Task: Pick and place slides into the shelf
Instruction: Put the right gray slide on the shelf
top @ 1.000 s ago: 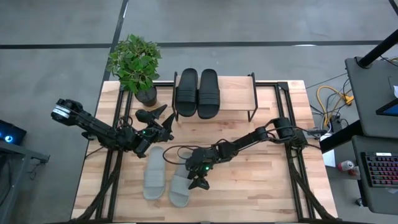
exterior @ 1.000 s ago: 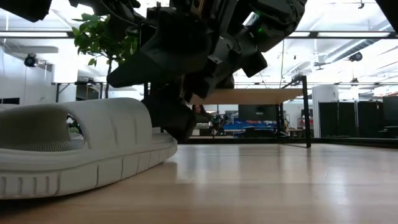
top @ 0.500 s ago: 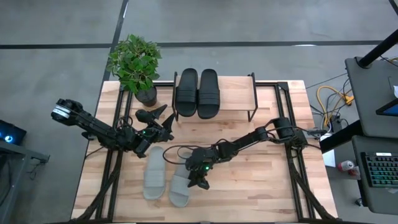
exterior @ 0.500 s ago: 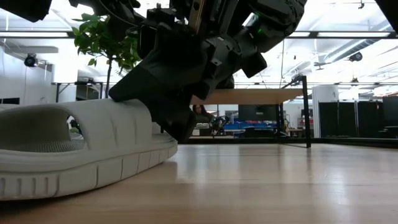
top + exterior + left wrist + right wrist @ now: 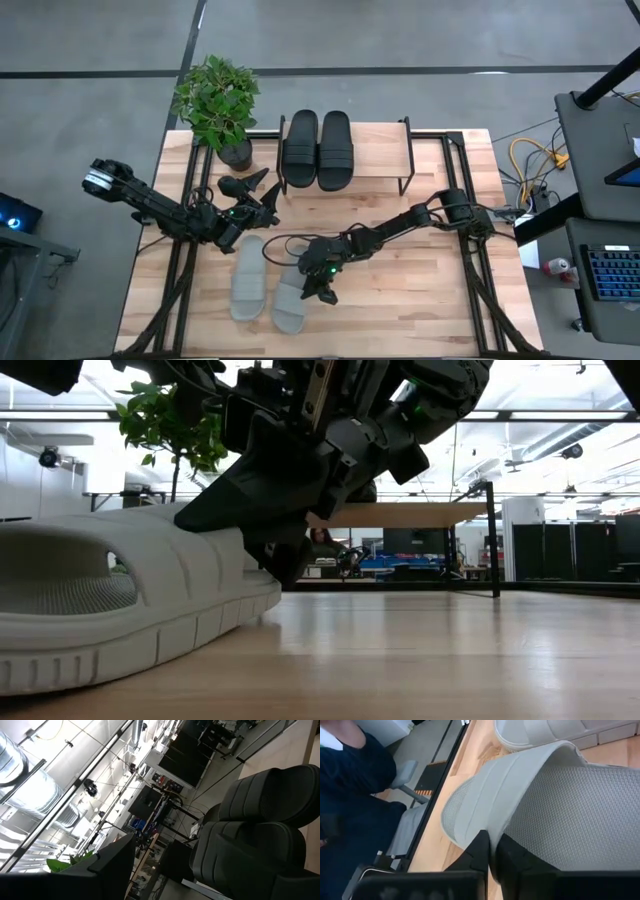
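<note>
Two black slides (image 5: 318, 150) lie side by side on the shelf (image 5: 380, 152) at the table's far side, soles down on its plank top. Two pale grey slides lie near the front: the left one (image 5: 248, 280) and the right one (image 5: 289, 305). My right gripper (image 5: 318, 287) is shut on the right pale slide (image 5: 560, 815), reaching in from the table's right. My left gripper (image 5: 258, 190) hovers open above the table, between the potted plant and the pale slides, holding nothing. From the left wrist view the black slides (image 5: 255, 835) show ahead. My right gripper pinches the open edge of the pale slide's strap (image 5: 492, 822) between its two fingers, one finger (image 5: 512, 857) under the strap over the footbed and one (image 5: 477, 850) on the strap's outer face. The fingers slant down from the table's right. The slide's sole (image 5: 130, 650) rests on the table.
A potted plant (image 5: 218, 105) stands at the far left corner beside the shelf. Bare wooden tabletop (image 5: 420, 290) lies to the right of the pale slides. A person in dark clothes (image 5: 350, 785) is beyond the table's edge.
My right gripper has shut on the strap of the right pale slide without leaving its place. The slide has shifted a little under the closing fingers, its strap standing slightly higher in the low view. My left arm has kept still.
</note>
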Robot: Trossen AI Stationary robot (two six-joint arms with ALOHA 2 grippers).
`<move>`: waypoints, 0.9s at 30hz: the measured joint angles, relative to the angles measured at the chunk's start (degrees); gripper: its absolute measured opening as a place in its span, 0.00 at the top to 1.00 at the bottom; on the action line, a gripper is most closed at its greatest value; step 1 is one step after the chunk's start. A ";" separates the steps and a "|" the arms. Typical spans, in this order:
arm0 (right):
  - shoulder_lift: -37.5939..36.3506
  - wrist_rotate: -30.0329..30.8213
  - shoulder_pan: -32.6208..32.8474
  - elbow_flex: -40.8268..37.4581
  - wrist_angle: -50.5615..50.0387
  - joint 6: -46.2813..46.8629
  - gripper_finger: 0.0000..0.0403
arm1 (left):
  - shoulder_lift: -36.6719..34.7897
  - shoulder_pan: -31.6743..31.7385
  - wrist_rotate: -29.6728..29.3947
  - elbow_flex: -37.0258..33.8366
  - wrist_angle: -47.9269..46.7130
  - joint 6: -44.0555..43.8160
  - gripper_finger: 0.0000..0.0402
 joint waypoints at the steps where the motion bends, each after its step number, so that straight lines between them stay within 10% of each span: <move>1: 0.00 0.00 0.00 0.00 0.00 -0.04 0.97 | 0.00 0.00 0.00 0.00 0.00 0.00 0.36; 27: -4.97 10.57 -1.42 0.07 -12.89 -6.49 0.98 | -0.04 0.24 -0.44 0.00 0.02 -1.33 0.36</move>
